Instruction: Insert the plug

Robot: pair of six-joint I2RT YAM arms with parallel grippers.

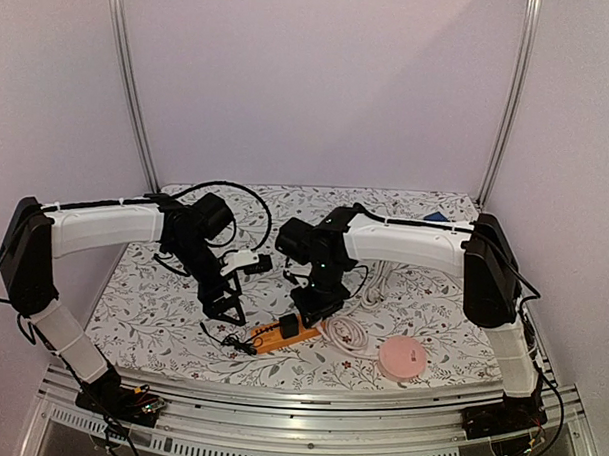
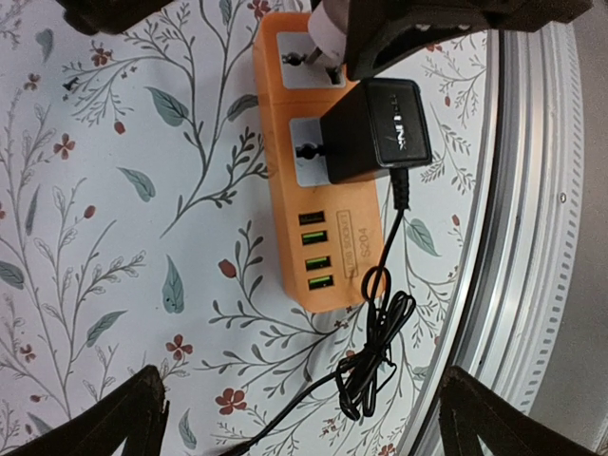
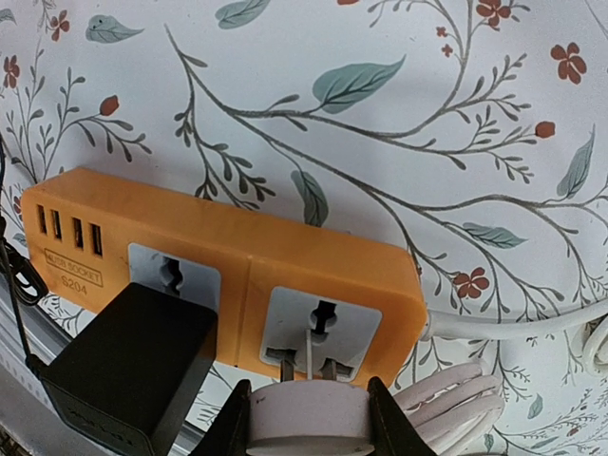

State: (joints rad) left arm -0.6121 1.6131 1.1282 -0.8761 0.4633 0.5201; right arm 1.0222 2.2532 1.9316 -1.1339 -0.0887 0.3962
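Observation:
A white round plug [image 3: 309, 425] sits between the fingers of my right gripper [image 3: 308, 399], which is shut on it. Two of its three metal prongs reach the lower slots of the grey socket [image 3: 321, 328] at the cable end of the orange power strip [image 3: 313, 252]. A gap shows between the plug body and the socket face. In the top view the right gripper [image 1: 316, 308] hangs over the strip [image 1: 271, 335]. My left gripper [image 2: 304, 423] is open over the tablecloth just beyond the strip's USB end [image 2: 318, 256], holding nothing.
A black adapter [image 2: 375, 133] fills the neighbouring socket, and its bundled black cord [image 2: 375, 366] lies by the table's metal edge [image 2: 532, 237]. A coiled white cable [image 1: 349, 335] and a pink disc [image 1: 402, 359] lie right of the strip.

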